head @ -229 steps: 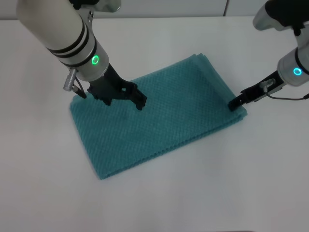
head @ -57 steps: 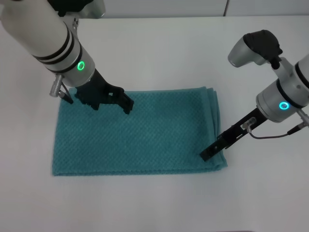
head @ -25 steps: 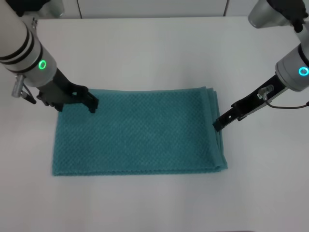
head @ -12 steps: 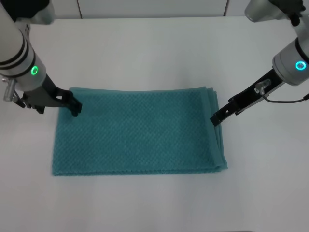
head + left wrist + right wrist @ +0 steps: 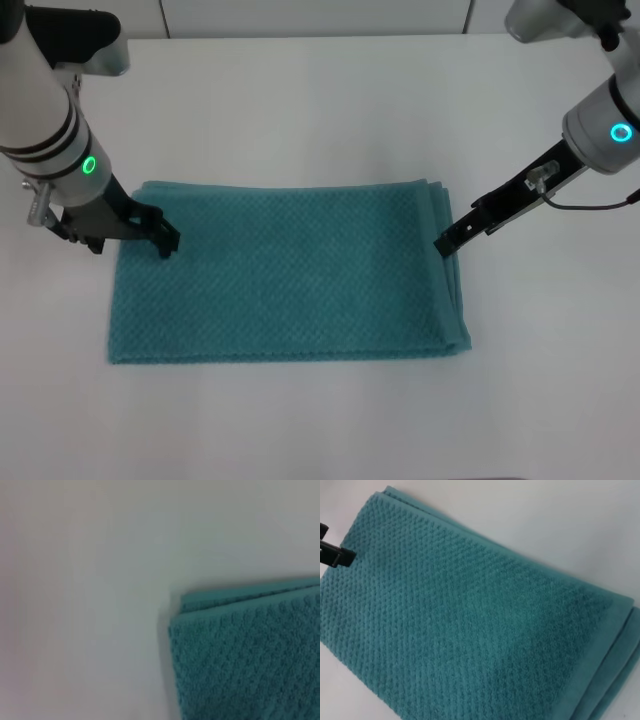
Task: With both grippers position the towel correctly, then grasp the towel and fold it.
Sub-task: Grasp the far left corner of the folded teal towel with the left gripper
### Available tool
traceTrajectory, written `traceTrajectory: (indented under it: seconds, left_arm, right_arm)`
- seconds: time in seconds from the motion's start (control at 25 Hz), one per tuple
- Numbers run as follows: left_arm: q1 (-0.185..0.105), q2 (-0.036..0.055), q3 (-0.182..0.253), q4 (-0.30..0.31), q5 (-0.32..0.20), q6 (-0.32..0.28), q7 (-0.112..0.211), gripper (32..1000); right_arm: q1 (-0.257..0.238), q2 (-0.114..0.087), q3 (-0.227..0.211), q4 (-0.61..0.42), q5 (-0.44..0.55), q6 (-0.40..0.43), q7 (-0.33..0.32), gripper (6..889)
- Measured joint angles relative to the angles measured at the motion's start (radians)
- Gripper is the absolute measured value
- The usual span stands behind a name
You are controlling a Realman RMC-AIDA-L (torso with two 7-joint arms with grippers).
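Observation:
The teal waffle-weave towel [image 5: 290, 275] lies flat on the white table as a layered rectangle, long side running left to right. My left gripper [image 5: 140, 240] stands open at the towel's far left corner, one black finger [image 5: 166, 242] down on the cloth. The left wrist view shows that layered corner of the towel [image 5: 250, 665] against bare table. My right gripper [image 5: 444, 245] holds its tip above the towel's right edge, where the stacked layers show. In the right wrist view the towel [image 5: 460, 620] fills the picture, with the left gripper [image 5: 332, 555] at its far corner.
The white table [image 5: 320, 110] surrounds the towel on every side. A pale wall panel runs along the table's far edge [image 5: 320, 20]. A thin black cable [image 5: 590, 205] hangs from the right wrist.
Over the last second my left gripper slid left from over the towel's far edge to its far left corner. My right gripper's tip rose above the towel's right edge. The towel turned from a slant to lie square with the table.

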Motion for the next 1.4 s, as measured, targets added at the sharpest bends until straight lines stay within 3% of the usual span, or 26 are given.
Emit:
traceTrajectory:
  seconds: [0.2,0.48,1.4]
  left_arm:
    - [0.0,0.0001,0.0,-0.017,-0.011,0.023,0.005,893]
    - [-0.016,0.0035,0.0,-0.088,0.0,0.071,0.006,893]
    - [-0.013,0.008,0.0,-0.146,0.013,0.127,0.015,892]
  right_arm:
    - [0.001,0.0,0.0,0.0,0.0,0.0,0.0,863]
    - [0.002,0.0,0.0,0.0,0.0,0.0,0.001,861]
    - [0.002,0.0,0.0,0.0,0.0,0.0,0.0,861]
